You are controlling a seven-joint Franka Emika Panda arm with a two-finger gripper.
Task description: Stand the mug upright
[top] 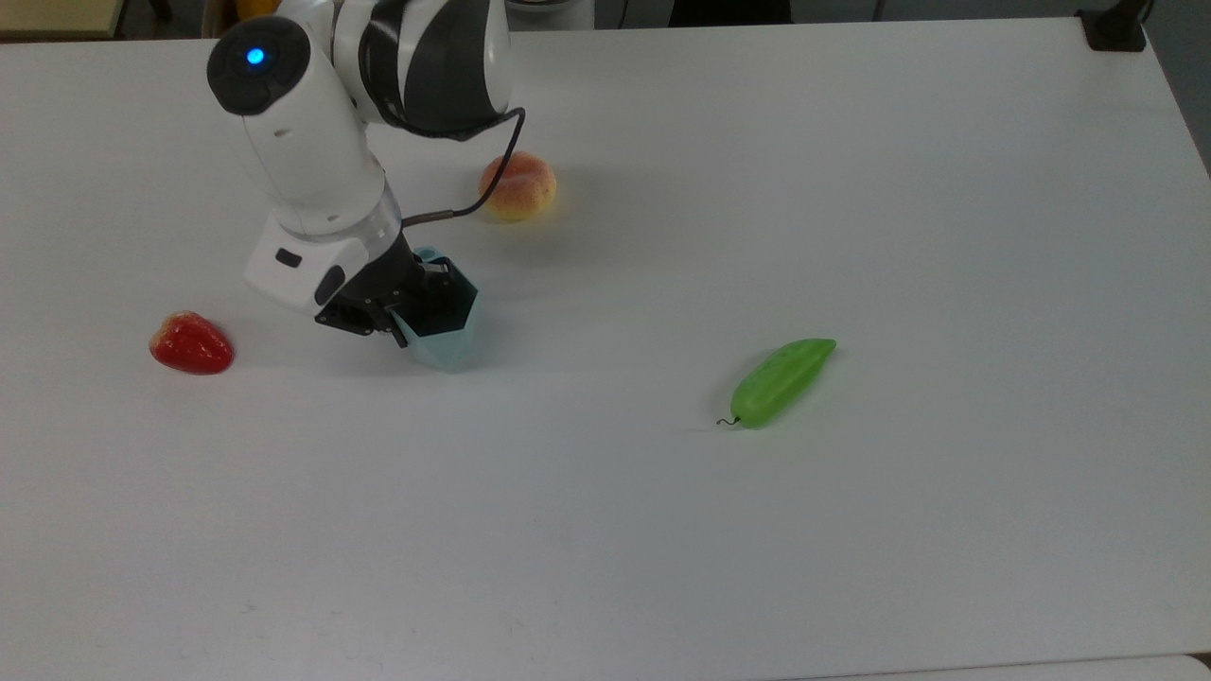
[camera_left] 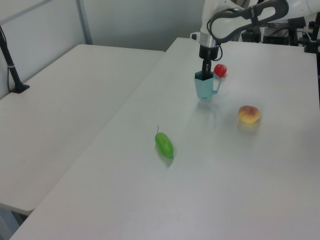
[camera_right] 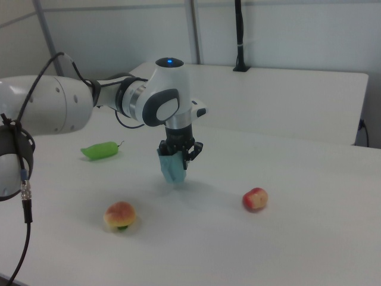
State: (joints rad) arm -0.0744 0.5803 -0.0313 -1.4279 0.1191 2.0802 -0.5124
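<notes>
On the white tabletop (camera_right: 286, 238), the black gripper (camera_right: 178, 156) has its jaws closed on the rim of an upright pale blue faceted plastic mug (camera_right: 172, 168), between a peach (camera_right: 119, 215) and a red strawberry (camera_right: 255, 199).

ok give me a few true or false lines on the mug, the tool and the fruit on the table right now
1. The mug stands mouth up. True.
2. The tool grips the mug at its rim. True.
3. The peach lies inside the mug. False: it sits on the table, apart from the mug.
4. The green pepper touches the mug. False: it lies far off toward the top view's right.
5. The strawberry lies to the top view's left of the mug. True.
</notes>
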